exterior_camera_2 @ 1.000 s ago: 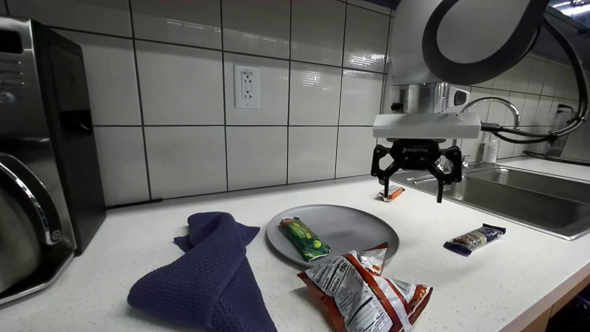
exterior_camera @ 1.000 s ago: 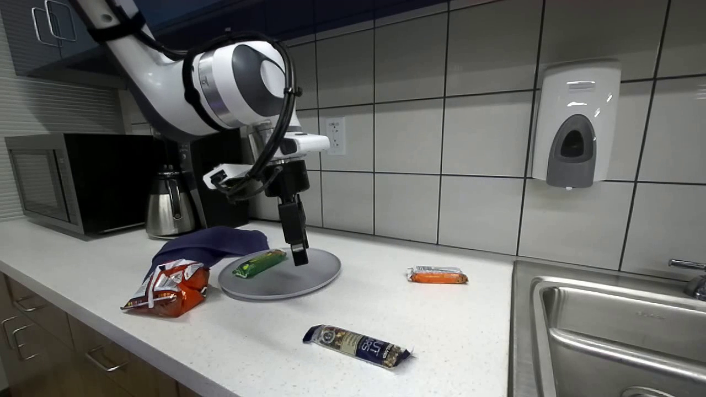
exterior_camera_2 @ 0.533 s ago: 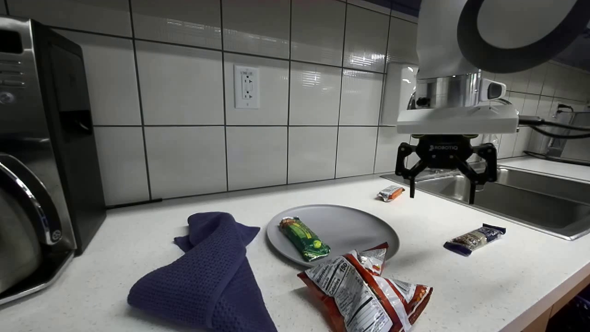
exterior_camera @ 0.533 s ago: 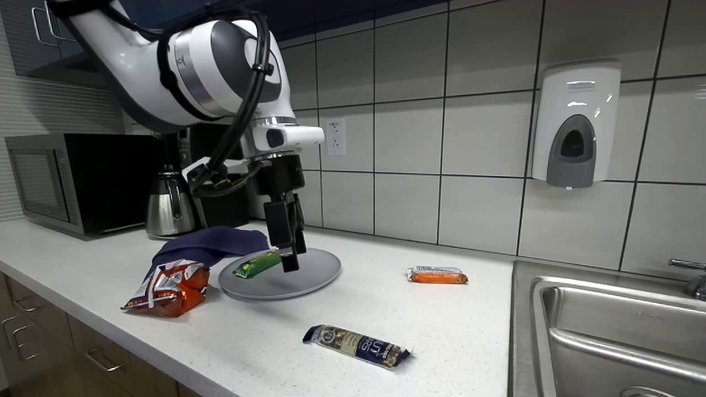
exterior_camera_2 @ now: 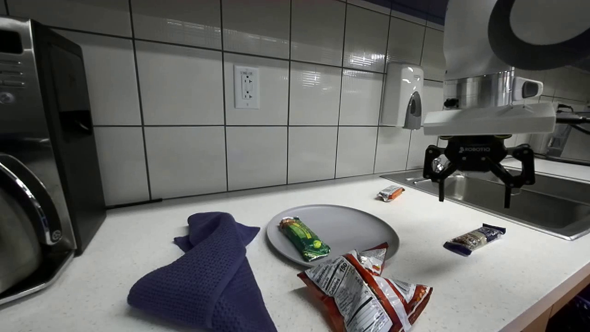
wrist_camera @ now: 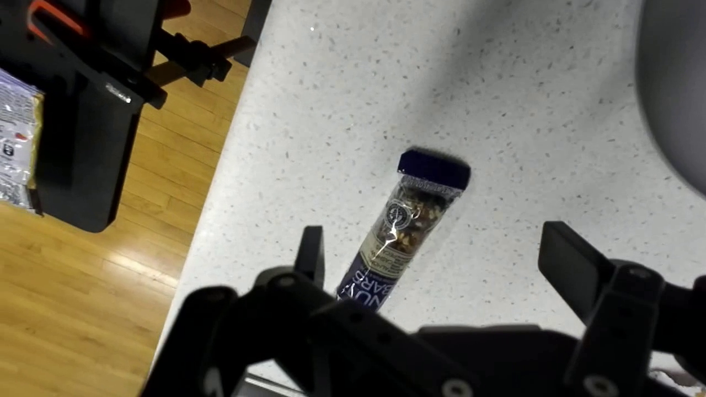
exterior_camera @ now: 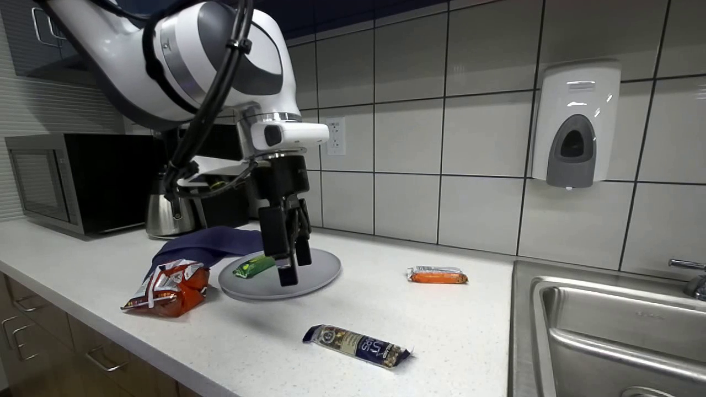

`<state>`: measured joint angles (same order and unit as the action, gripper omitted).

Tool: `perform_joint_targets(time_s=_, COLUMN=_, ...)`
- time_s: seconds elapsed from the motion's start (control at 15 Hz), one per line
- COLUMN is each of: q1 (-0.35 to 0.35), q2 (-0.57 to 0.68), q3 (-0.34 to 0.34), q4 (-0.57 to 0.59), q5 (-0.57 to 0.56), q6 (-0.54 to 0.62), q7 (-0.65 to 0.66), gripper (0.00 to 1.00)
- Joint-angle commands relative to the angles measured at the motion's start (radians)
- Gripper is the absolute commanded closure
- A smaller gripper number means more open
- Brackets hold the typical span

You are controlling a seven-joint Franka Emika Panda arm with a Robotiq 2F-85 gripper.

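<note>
The tool [exterior_camera_2: 474, 204] stands wide open with nothing between its fingers [wrist_camera: 573, 267], so I judge the work to be short of a grip: nothing is held and nothing is lifted. The nearest thing, a nut bar [wrist_camera: 400, 234], lies flat on the worktop [exterior_camera: 441, 325], untouched. Farther off, 1 green bar [exterior_camera_2: 305, 239] already rests on the grey plate [exterior_camera_2: 355, 226], while 2 bars lie off it: the nut bar and an orange bar [exterior_camera: 438, 277].

The nut bar is below the tool, with a clear gap under the fingers. The wrist view shows it aslant between the 2 fingers, closer to the finger on the side of the worktop's front edge than to the finger on the plate's side; its end toward the sink [exterior_camera: 523, 331] is hidden behind the tool. In an exterior view the nut bar [exterior_camera: 358, 346] lies lower than the fingers and sinkward of them.

The plate is next nearest, not touching the nut bar, with the green bar on its half away from it. A crumpled snack bag [exterior_camera_2: 364, 290] lies just beside the plate. The orange bar is well apart, between plate and sink, nearer the tiled wall [exterior_camera: 408, 204]. Beyond the plate is a dark blue towel [exterior_camera_2: 207, 276].
</note>
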<state>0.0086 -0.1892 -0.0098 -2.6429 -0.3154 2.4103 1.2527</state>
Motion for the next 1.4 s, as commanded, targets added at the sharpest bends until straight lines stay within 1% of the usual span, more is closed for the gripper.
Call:
perform_joint_targets(time_s=0.0, q1=-0.058, q2=-0.025, q3=0.022, q4=-0.008, q5=-0.013, q6=-0.024, q7=0.015, gripper=0.00)
perform_joint_targets(time_s=0.47, q1=-0.112, q2=0.012, q3=0.007, q4=0.013, q5=-0.015, q6=-0.005, q7=0.009, gripper=0.00)
perform_joint_targets(time_s=0.8, q1=-0.130, q2=0.037, q3=-0.016, q4=0.015, q5=0.004, q6=0.025, q7=-0.013, gripper=0.00)
perform_joint_targets(time_s=1.33, q1=-0.158, q2=0.094, q3=-0.062, q4=0.023, q5=-0.009, q6=0.090, q7=-0.028, gripper=0.00)
